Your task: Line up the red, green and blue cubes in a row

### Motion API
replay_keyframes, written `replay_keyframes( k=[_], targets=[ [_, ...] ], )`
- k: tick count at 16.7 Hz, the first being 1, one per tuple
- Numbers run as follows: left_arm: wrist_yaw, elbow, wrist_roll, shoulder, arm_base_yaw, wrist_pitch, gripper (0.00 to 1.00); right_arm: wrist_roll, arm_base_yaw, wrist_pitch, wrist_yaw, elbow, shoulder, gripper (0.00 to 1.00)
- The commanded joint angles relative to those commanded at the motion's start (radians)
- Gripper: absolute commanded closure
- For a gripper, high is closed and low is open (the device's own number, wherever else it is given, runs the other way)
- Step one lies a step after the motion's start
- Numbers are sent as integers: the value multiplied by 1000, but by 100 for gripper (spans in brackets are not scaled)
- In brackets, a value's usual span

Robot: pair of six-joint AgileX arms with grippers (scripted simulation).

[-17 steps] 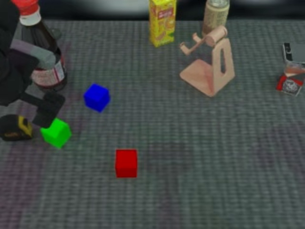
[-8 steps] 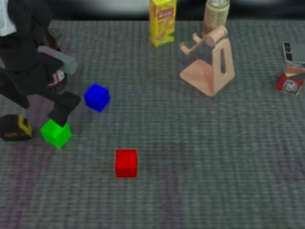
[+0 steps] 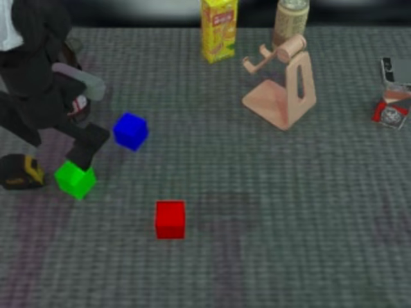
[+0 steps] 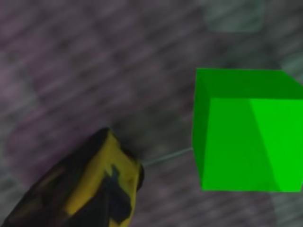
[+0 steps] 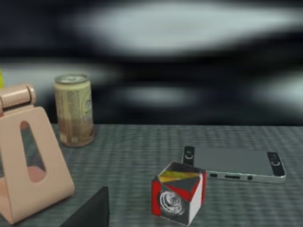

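The left arm (image 3: 38, 83) covers most of the dark bottle behind it at the table's far left, and its gripper (image 3: 82, 154) overlaps the far edge of the green cube (image 3: 75, 180); whether the fingers touch the cube cannot be told. In the left wrist view the cube (image 4: 246, 130) and the yellow-and-black tape measure (image 4: 80, 191) run off the frame. The can (image 3: 291, 19) and flat grey device (image 3: 393, 69) are cropped in the top view.

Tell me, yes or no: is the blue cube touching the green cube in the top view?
No. The blue cube sits apart from the green cube, with bare mat and the left hand between them.
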Motion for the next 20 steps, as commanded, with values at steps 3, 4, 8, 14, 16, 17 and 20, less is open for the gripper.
replay_keyframes(
  k=[3, 4, 8, 14, 16, 17, 20],
  targets=[
    [0, -51, 1, 32, -2, 86, 0, 0, 0, 0, 0, 0, 0, 0],
    [1, -73, 1, 47, -2, 123, 0, 0, 0, 0, 0, 0, 0, 0],
    [1, -148, 2, 100, -2, 252, 0, 0, 0, 0, 0, 0, 0, 0],
    [1, -158, 2, 107, -2, 267, 8, 0, 0, 0, 0, 0, 0, 0],
    [1, -158, 2, 107, -2, 267, 23, 0, 0, 0, 0, 0, 0, 0],
    [1, -158, 2, 107, -2, 267, 30, 0, 0, 0, 0, 0, 0, 0],
    [1, -158, 2, 107, -2, 267, 53, 0, 0, 0, 0, 0, 0, 0]
  ],
)
